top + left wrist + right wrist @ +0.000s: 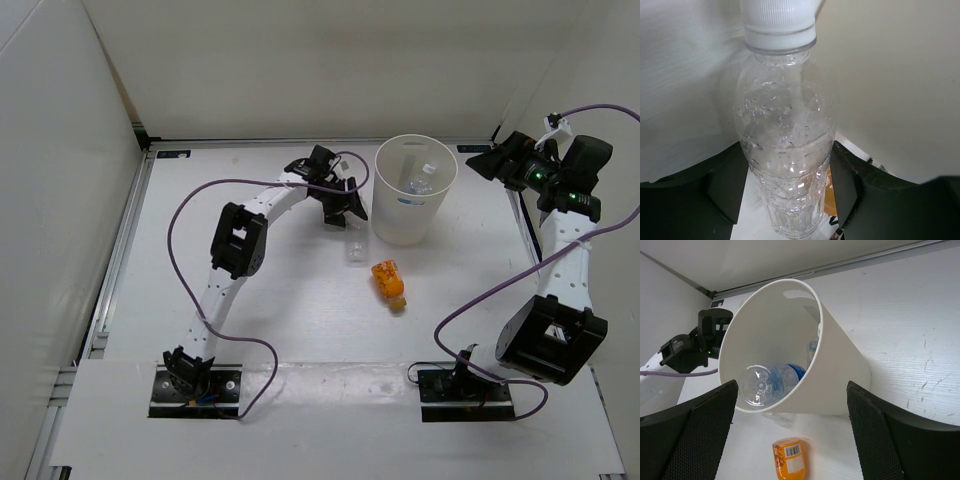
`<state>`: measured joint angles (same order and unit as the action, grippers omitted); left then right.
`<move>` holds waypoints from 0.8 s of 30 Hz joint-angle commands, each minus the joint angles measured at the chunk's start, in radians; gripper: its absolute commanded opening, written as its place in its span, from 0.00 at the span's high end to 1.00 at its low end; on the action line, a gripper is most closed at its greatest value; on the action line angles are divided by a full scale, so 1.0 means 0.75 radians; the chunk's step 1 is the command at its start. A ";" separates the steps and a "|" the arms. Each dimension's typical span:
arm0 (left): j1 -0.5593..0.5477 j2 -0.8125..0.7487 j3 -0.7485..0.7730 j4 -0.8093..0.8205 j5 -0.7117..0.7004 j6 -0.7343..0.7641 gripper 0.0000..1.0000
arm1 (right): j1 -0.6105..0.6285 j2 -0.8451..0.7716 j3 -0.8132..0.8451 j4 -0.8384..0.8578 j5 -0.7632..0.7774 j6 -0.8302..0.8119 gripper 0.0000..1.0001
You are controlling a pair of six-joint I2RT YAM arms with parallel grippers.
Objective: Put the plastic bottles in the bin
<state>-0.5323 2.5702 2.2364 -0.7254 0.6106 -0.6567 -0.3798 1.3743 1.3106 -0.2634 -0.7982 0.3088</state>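
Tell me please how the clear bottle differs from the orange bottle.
The clear bottle is see-through with a white cap; the orange bottle is orange. The clear bottle is between the fingers of the left gripper; the orange bottle lies on its side, alone. The orange bottle carries a label; the clear bottle shows none. Both are outside the bin.

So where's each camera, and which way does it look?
Top external: high behind the arms, looking down on the table; both arms show.
Left wrist: on the left arm, looking along the left gripper at a clear bottle between its fingers.
Right wrist: on the right arm, looking past the open right gripper into the bin.
Shared: top and right wrist both show bin and orange bottle.
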 commanded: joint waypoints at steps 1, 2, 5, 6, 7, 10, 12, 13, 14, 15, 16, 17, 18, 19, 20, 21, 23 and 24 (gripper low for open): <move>0.075 -0.191 -0.028 0.057 -0.059 0.000 0.39 | -0.007 -0.020 0.018 0.026 -0.001 0.020 0.10; 0.086 -0.246 -0.016 0.059 -0.106 0.000 0.41 | -0.009 -0.016 0.020 0.030 0.001 0.024 0.10; 0.137 -0.332 0.041 0.061 -0.186 0.017 0.43 | -0.015 -0.022 0.014 0.036 0.001 0.048 0.10; 0.157 -0.349 0.100 0.057 -0.217 0.037 0.45 | -0.021 -0.022 0.008 0.036 0.001 0.048 0.10; 0.168 -0.375 0.135 0.079 -0.239 0.053 0.45 | -0.017 -0.026 -0.001 0.036 0.001 0.067 0.10; 0.196 -0.447 0.184 0.155 -0.280 0.076 0.45 | -0.023 -0.026 -0.011 0.049 -0.001 0.091 0.10; 0.213 -0.490 0.209 0.212 -0.303 0.078 0.45 | -0.025 -0.026 -0.007 0.059 0.001 0.104 0.10; 0.213 -0.516 0.217 0.304 -0.299 0.078 0.45 | -0.027 -0.034 -0.003 0.063 0.003 0.108 0.10; 0.211 -0.537 0.235 0.339 -0.301 0.082 0.45 | -0.030 -0.033 0.001 0.067 0.005 0.108 0.10; 0.209 -0.545 0.248 0.404 -0.303 0.072 0.45 | -0.030 -0.030 0.001 0.063 0.009 0.112 0.10; 0.205 -0.555 0.272 0.437 -0.307 0.066 0.46 | -0.030 -0.030 0.003 0.063 0.009 0.116 0.10; 0.201 -0.559 0.286 0.490 -0.313 0.066 0.47 | -0.028 -0.032 0.005 0.065 0.007 0.116 0.10; 0.180 -0.557 0.321 0.527 -0.325 0.072 0.47 | -0.027 -0.030 0.005 0.063 0.007 0.112 0.10; 0.172 -0.553 0.366 0.540 -0.343 0.088 0.49 | -0.025 -0.028 0.007 0.063 0.009 0.112 0.10; 0.164 -0.547 0.385 0.568 -0.348 0.100 0.49 | -0.027 -0.026 0.007 0.063 0.007 0.112 0.10; 0.135 -0.543 0.403 0.576 -0.360 0.127 0.49 | -0.025 -0.028 0.005 0.061 0.005 0.112 0.10; 0.115 -0.537 0.454 0.609 -0.395 0.168 0.49 | -0.025 -0.024 0.005 0.059 0.005 0.112 0.10; 0.086 -0.535 0.479 0.617 -0.401 0.186 0.49 | -0.025 -0.028 0.007 0.055 -0.001 0.112 0.10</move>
<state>-0.4252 2.1933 2.5549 -0.3176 0.3458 -0.5728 -0.3935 1.3743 1.3106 -0.2588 -0.7891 0.3859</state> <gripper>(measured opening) 0.710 0.905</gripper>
